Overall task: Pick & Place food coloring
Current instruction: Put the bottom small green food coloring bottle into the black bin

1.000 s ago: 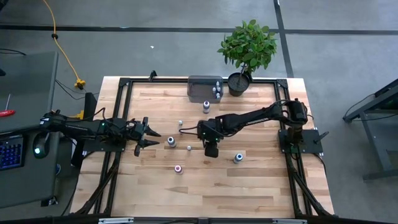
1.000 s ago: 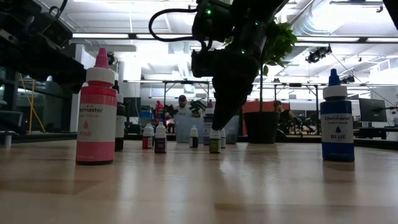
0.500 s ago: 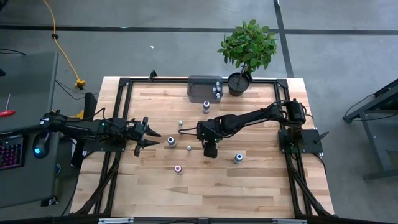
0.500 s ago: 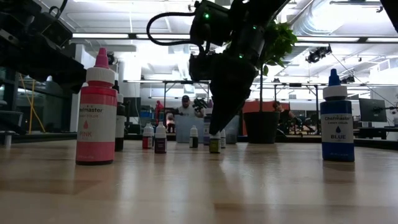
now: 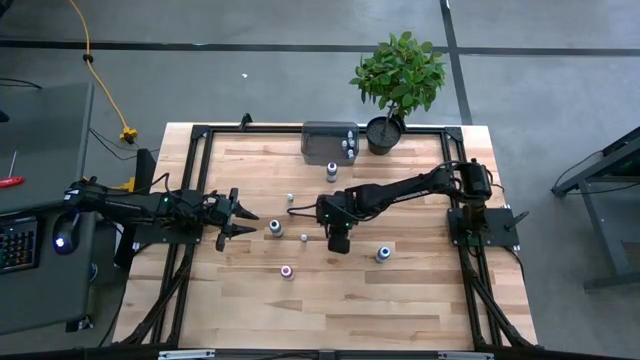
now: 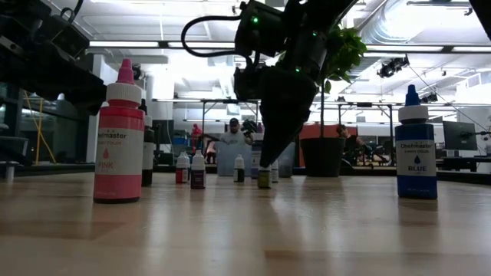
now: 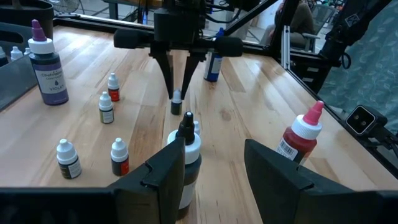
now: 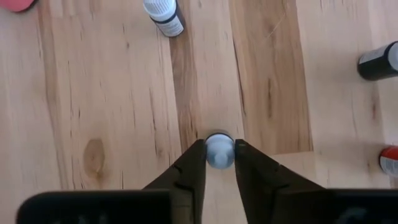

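Food coloring bottles stand scattered on the wooden table. My right gripper (image 5: 338,243) points down over one tiny white-capped bottle (image 8: 219,151), which also shows in the low view (image 6: 264,179) and in the left wrist view (image 7: 176,107); the gripper is shut on its cap. My left gripper (image 5: 245,222) hovers open near the table's left side. A black-tipped bottle (image 7: 186,155) stands on its base just ahead of those open fingers, apart from them in the high view (image 5: 274,228). My right gripper pinches the tiny bottle's white cap (image 8: 219,147) between its two fingers, one fingertip (image 8: 198,155) on each side. The fingers come from above, pointing down. The bottle stands upright with its base on the table (image 6: 264,185).
A pink bottle (image 6: 119,138), a blue bottle (image 6: 415,146) and a purple bottle (image 7: 50,68) stand around the work spot. Several tiny bottles (image 7: 106,109) stand left of the right gripper. The grey tray (image 5: 318,140) and a potted plant (image 5: 398,75) sit at the far edge.
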